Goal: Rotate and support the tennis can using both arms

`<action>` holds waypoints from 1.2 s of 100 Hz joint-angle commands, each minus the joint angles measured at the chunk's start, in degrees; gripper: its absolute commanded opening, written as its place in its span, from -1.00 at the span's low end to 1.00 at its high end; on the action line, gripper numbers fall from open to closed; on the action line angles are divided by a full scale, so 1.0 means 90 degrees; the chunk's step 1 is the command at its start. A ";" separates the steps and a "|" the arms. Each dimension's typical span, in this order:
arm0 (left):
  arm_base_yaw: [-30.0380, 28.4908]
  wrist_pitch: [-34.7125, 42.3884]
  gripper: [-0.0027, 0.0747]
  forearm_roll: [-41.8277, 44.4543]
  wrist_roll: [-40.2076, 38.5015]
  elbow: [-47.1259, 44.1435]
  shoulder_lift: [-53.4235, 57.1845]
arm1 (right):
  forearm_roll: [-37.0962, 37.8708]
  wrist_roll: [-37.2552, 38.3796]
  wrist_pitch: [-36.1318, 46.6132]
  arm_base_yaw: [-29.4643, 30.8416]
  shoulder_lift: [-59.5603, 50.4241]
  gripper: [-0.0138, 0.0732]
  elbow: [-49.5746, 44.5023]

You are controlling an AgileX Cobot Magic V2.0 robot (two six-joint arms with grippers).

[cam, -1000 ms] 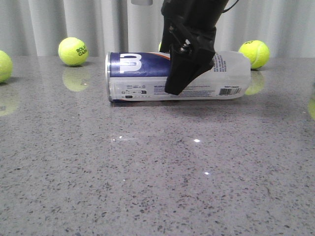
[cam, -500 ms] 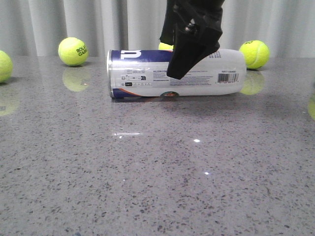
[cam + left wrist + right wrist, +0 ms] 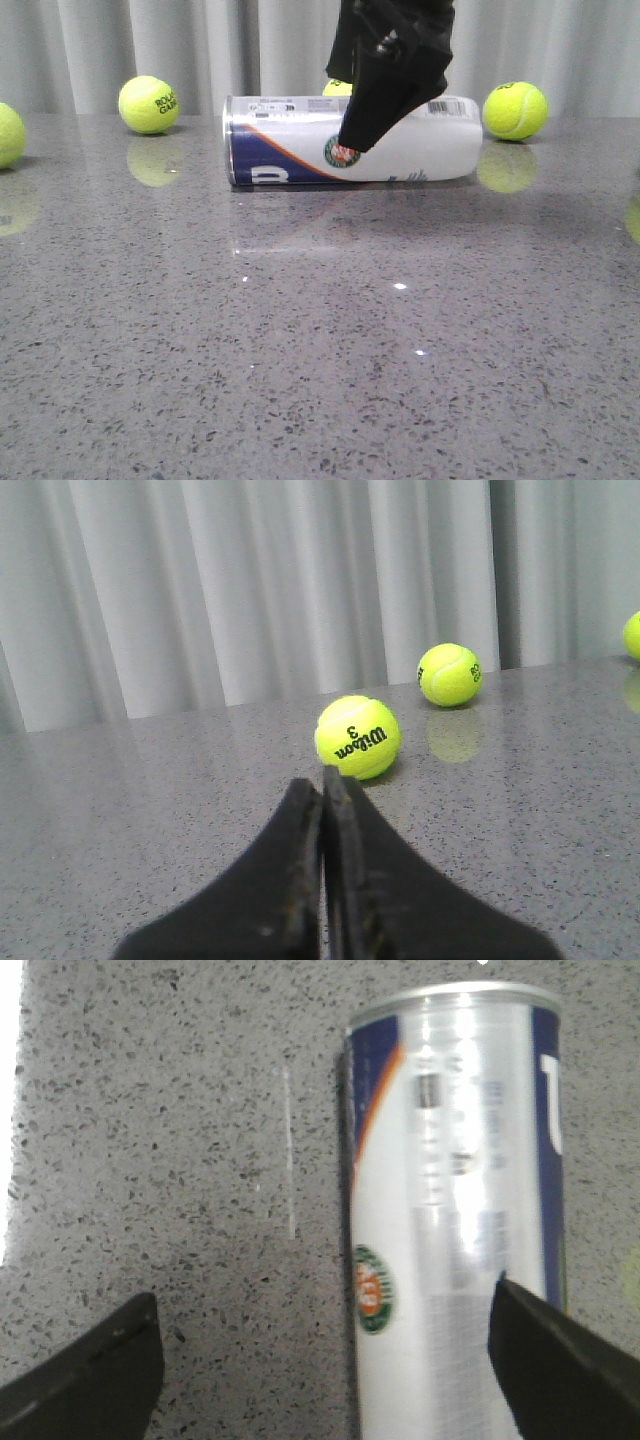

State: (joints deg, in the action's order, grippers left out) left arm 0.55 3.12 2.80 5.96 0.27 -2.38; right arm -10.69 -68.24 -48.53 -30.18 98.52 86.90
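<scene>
1 turn shows on the tennis can [image 3: 350,140]: lying across the table's [image 3: 320,350] far middle, its barcode has rolled up top and the navy band underneath. The right gripper [image 3: 330,1360] hangs spread wide over it; the left gripper [image 3: 322,880], pinched closed, holds nothing.

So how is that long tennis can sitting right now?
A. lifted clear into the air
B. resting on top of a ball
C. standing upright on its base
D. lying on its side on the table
D: the tennis can lies lengthwise on the table, its silver rim facing left.
</scene>
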 commanded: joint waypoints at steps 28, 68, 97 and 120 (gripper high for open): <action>-0.0012 0.0470 -0.99 -0.0057 -0.0059 -0.0307 -0.0055 | -0.0059 0.1407 0.0371 0.0245 -0.0740 0.81 0.0214; -0.0012 0.0470 -0.99 -0.0057 -0.0059 -0.0307 -0.0055 | -0.0059 0.2870 0.0320 0.0720 -0.1240 0.81 0.0214; -0.0012 0.0470 -0.99 -0.0057 -0.0059 -0.0307 -0.0055 | -0.0053 0.3461 0.0338 0.0797 -0.1603 0.81 0.0214; -0.0012 0.0470 -0.99 -0.0057 -0.0059 -0.0307 -0.0055 | -0.0053 0.3858 0.0367 0.0890 -0.1804 0.81 0.0214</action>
State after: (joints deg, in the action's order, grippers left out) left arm 0.55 3.12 2.80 5.96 0.27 -2.38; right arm -10.69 -35.17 -48.17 -23.07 85.27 86.90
